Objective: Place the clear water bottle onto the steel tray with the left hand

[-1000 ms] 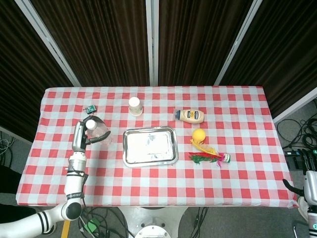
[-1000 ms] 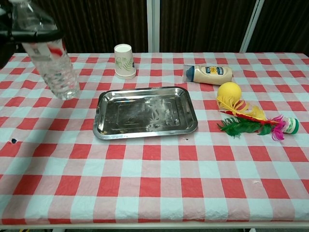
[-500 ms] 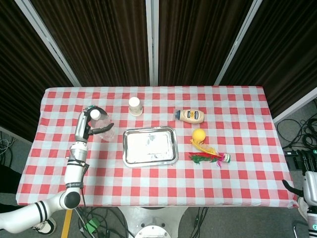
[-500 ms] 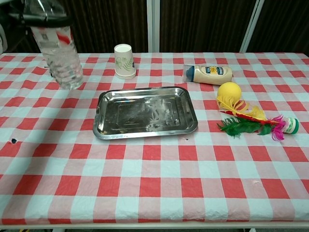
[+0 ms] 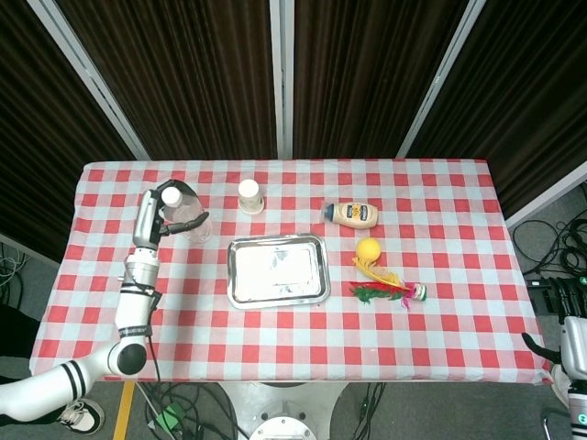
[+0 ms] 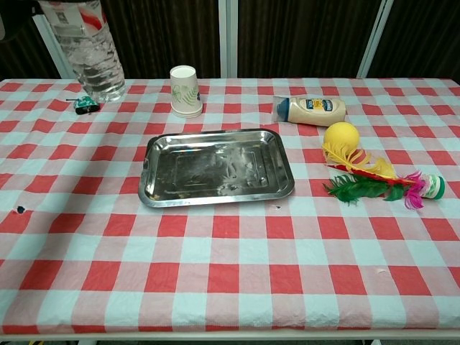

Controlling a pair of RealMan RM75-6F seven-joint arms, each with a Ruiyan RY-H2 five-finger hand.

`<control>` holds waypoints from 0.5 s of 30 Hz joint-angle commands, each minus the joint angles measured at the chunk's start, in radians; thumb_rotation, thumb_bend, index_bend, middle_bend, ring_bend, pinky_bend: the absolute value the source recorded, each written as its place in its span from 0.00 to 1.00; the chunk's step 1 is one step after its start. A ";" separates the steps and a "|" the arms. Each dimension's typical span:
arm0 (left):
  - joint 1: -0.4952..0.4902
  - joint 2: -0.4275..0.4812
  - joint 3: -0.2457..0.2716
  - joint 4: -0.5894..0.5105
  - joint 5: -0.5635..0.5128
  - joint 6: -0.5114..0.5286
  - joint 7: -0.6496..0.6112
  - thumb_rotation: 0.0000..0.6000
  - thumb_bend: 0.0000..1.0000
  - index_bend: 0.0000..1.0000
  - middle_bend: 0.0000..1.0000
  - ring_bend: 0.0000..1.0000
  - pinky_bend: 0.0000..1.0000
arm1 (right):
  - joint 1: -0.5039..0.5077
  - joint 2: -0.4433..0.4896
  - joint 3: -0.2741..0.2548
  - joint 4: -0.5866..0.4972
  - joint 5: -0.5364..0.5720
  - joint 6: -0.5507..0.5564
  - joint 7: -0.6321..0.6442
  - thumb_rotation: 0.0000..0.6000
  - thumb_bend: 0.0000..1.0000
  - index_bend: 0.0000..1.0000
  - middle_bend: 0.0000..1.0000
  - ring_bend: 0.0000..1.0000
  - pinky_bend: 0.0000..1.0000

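Note:
The clear water bottle (image 5: 186,218) with a white cap and a red-and-white label is held off the table in my left hand (image 5: 154,222), whose dark fingers wrap round its body. In the chest view the bottle (image 6: 90,54) hangs upright at the far left, its top cut off by the frame and the hand only partly in sight. The steel tray (image 5: 278,270) lies flat and bare at mid-table, to the right of the bottle and nearer the front; it also shows in the chest view (image 6: 215,169). My right hand (image 5: 561,356) sits low beyond the table's front right corner, its fingers unclear.
An upturned paper cup (image 6: 185,91) stands behind the tray. To the tray's right are a mayonnaise bottle (image 6: 313,110) on its side, a yellow ball (image 6: 341,135) and a feather shuttlecock (image 6: 381,183). A small green object (image 6: 85,105) lies under the bottle.
My left hand has raised the bottle and carried it toward the back of the table; in the chest view it rose and shifted slightly right. Nothing else moved.

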 commanded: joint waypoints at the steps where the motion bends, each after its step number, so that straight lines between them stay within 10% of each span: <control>1: -0.040 -0.002 -0.003 -0.009 0.012 -0.018 -0.013 1.00 0.23 0.72 0.72 0.48 0.48 | 0.000 0.001 0.002 -0.001 0.003 0.000 0.002 1.00 0.10 0.00 0.07 0.00 0.00; 8: -0.120 -0.111 0.037 -0.019 -0.014 -0.066 0.011 1.00 0.23 0.72 0.72 0.48 0.48 | 0.001 0.000 0.001 0.001 0.005 -0.005 -0.006 1.00 0.10 0.00 0.07 0.00 0.00; 15: -0.099 0.011 -0.032 0.081 -0.072 -0.071 0.033 1.00 0.23 0.72 0.72 0.48 0.48 | -0.002 0.003 0.001 0.003 0.012 -0.012 0.014 1.00 0.10 0.00 0.07 0.00 0.00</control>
